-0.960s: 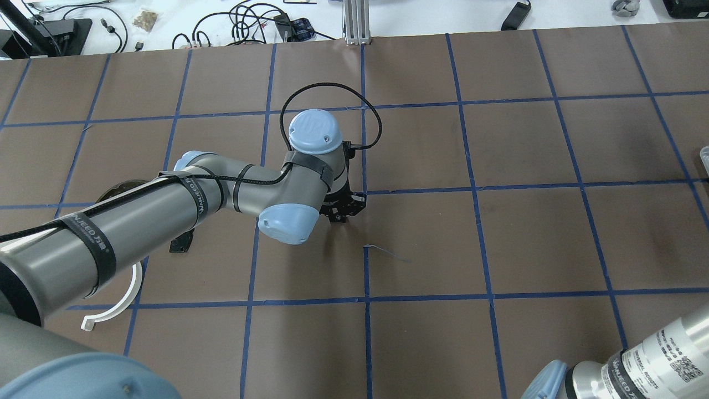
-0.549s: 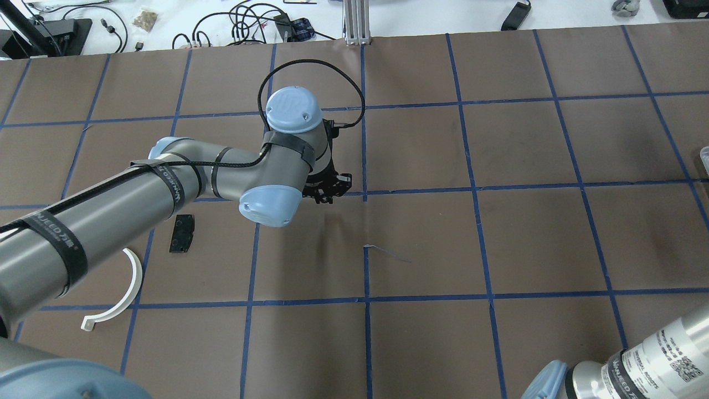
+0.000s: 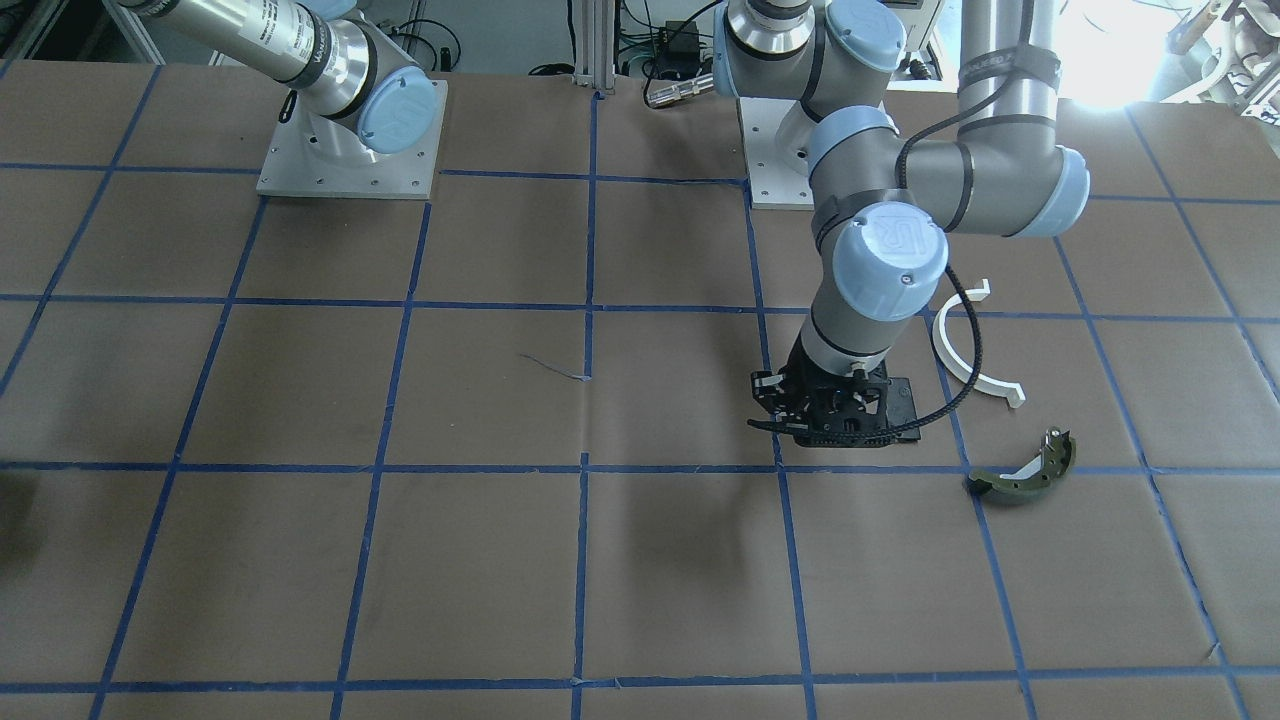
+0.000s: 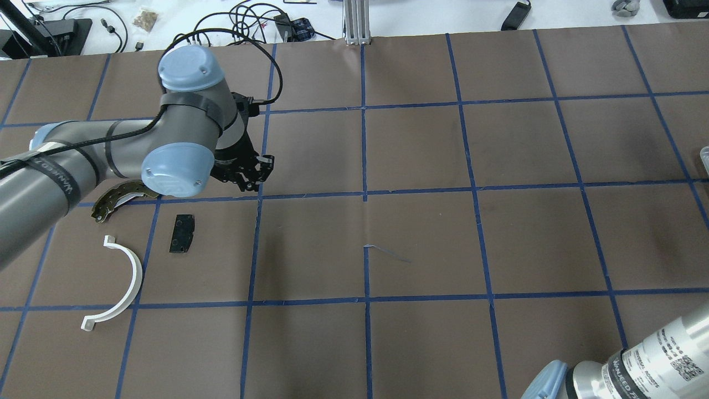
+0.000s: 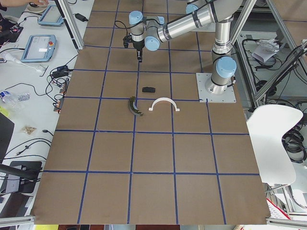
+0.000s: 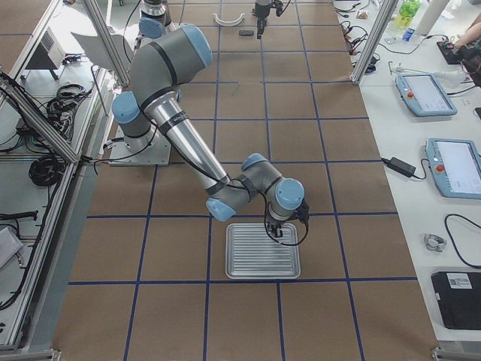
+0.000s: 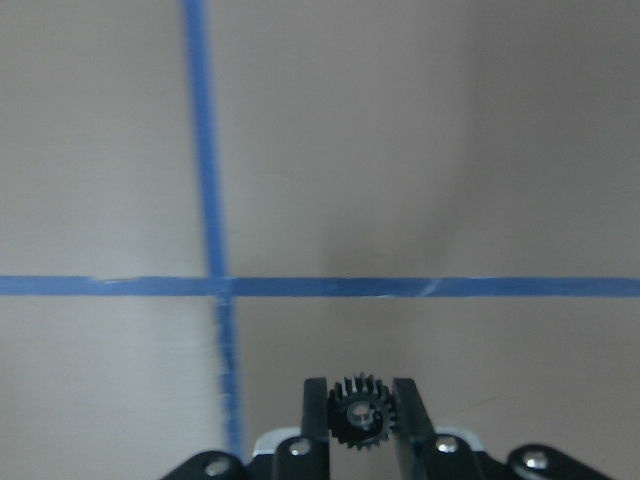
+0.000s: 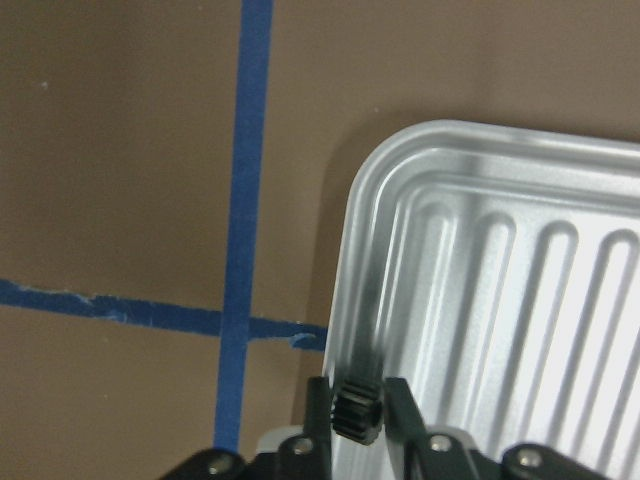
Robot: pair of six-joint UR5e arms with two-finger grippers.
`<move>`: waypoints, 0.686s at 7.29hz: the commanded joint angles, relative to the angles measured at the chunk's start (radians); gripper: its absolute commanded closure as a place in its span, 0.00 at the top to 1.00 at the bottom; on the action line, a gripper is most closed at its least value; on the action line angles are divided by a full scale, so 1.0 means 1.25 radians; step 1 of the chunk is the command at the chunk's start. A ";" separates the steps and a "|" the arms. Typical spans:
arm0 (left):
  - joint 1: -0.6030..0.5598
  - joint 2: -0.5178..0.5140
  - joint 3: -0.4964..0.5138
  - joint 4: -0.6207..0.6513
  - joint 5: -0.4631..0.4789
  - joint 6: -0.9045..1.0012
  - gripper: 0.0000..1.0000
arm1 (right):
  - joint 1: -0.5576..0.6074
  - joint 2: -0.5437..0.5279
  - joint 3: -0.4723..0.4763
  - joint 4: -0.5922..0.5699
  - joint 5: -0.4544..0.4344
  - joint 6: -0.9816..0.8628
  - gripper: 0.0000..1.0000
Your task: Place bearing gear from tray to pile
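The left gripper (image 7: 360, 392) is pinching a small black toothed bearing gear (image 7: 361, 415) by its teeth. It hangs above bare brown paper (image 7: 450, 150), next to a crossing of blue tape lines (image 7: 218, 285). From overhead it sits toward the bench's left end, just on the bench-middle side of the pile (image 4: 183, 230). That pile is a flat black rectangular pad (image 4: 181, 238), a white half-ring arc (image 4: 137, 276) nearer the robot's edge, and an olive-green curved shoe piece (image 4: 113, 198) partly under the arm. The gripper is beside the group, not over it.

Let go here, the gear would likely land short of the pile. Being round, it could tip onto its rim and roll toward the far edge. A grip on tooth tips alone looks slight, so a quick swing might twist the gear loose. Coming down too close could also nudge the pad or the shoe piece.

At the bench's right end, the right gripper (image 8: 357, 395) is clamped on a second black gear (image 8: 356, 412) above the corner rim of the ribbed silver metal tray (image 8: 480, 250). If it slipped there, it might fall outside the tray.
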 commanded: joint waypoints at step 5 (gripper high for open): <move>0.322 0.000 -0.152 0.131 0.002 0.335 0.00 | 0.000 -0.006 -0.004 0.002 -0.044 -0.005 0.01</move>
